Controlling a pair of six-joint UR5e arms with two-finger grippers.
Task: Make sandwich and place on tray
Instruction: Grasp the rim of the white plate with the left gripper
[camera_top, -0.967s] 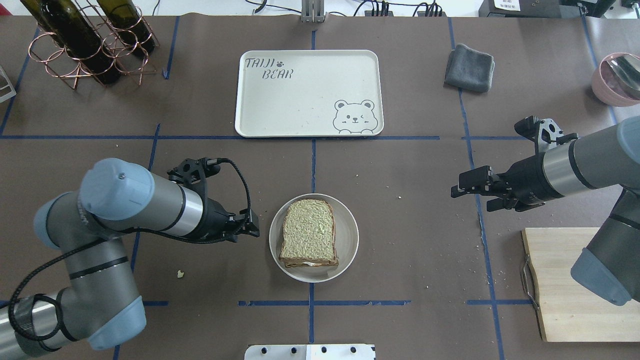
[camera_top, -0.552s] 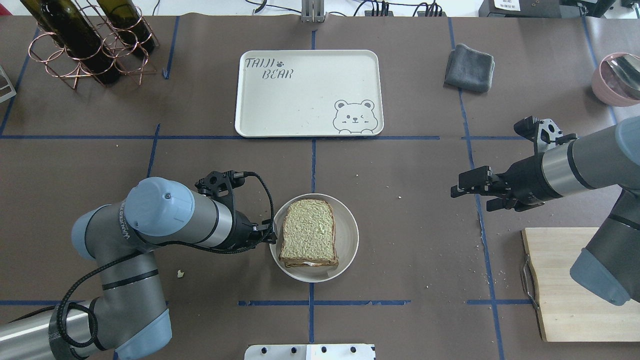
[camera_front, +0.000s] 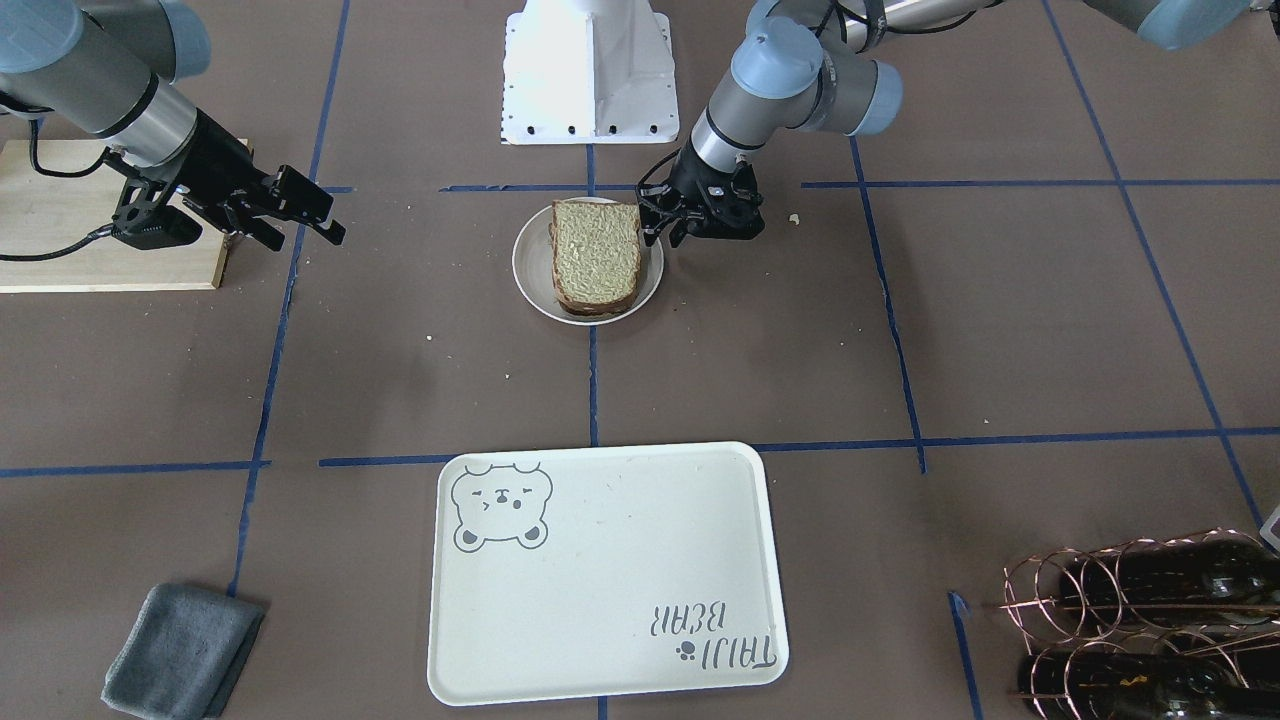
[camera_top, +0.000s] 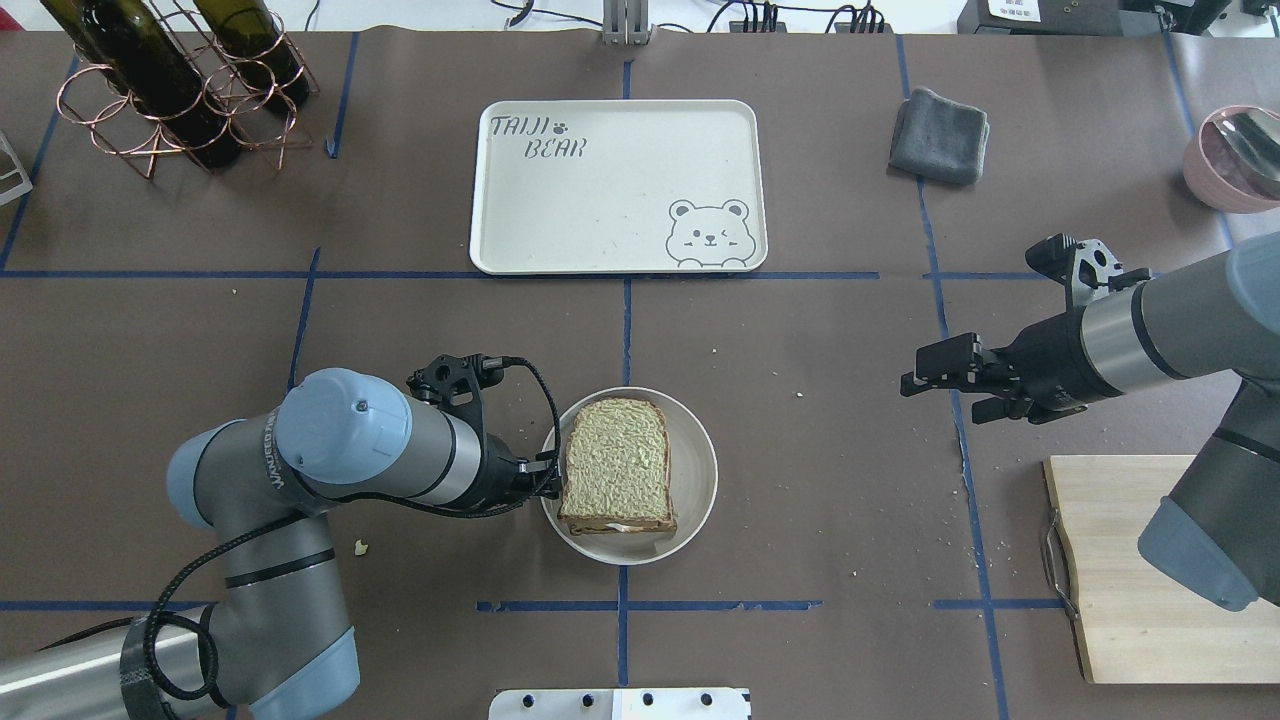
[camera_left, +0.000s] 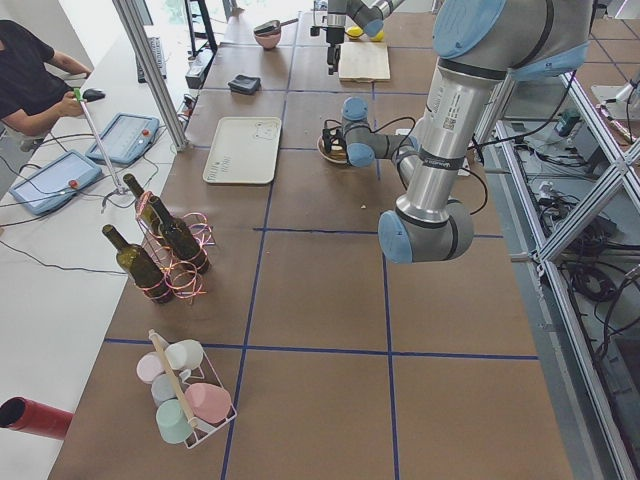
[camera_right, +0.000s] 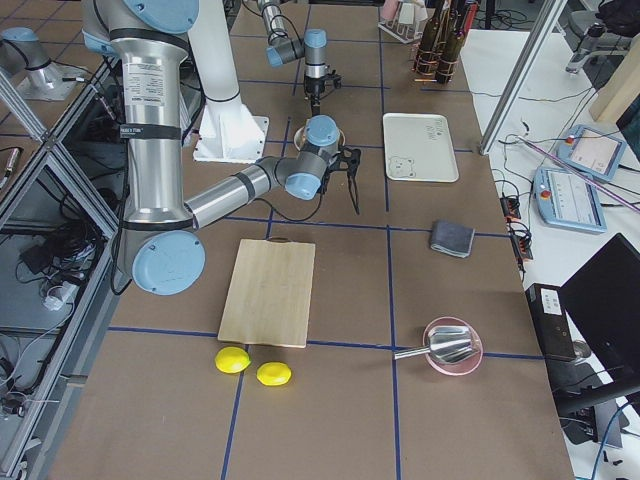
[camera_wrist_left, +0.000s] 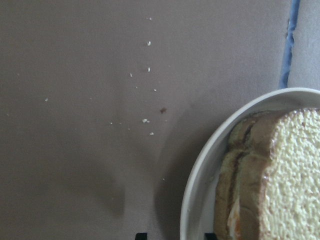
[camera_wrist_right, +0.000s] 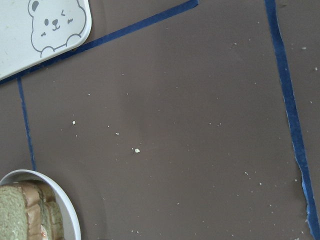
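The sandwich (camera_top: 615, 462) lay flat on a round whitish plate (camera_top: 700, 480) on the robot's side of the table's middle; its long axis ran from the robot towards the tray (camera_top: 600, 200), leaning a little off that line, with the rounded end of the top slice pointing at the tray and a sliver of white showing between the slices at the near end; the tray sat well apart beyond it, its long sides across the table; the left gripper (camera_top: 545, 480) was down at the plate's left rim, jaws apart, one tip outside the rim and one inside, just beside the crust; the right gripper (camera_top: 935, 395) hung with its jaws apart, well away from the plate, near the cutting board (camera_top: 1130, 570).
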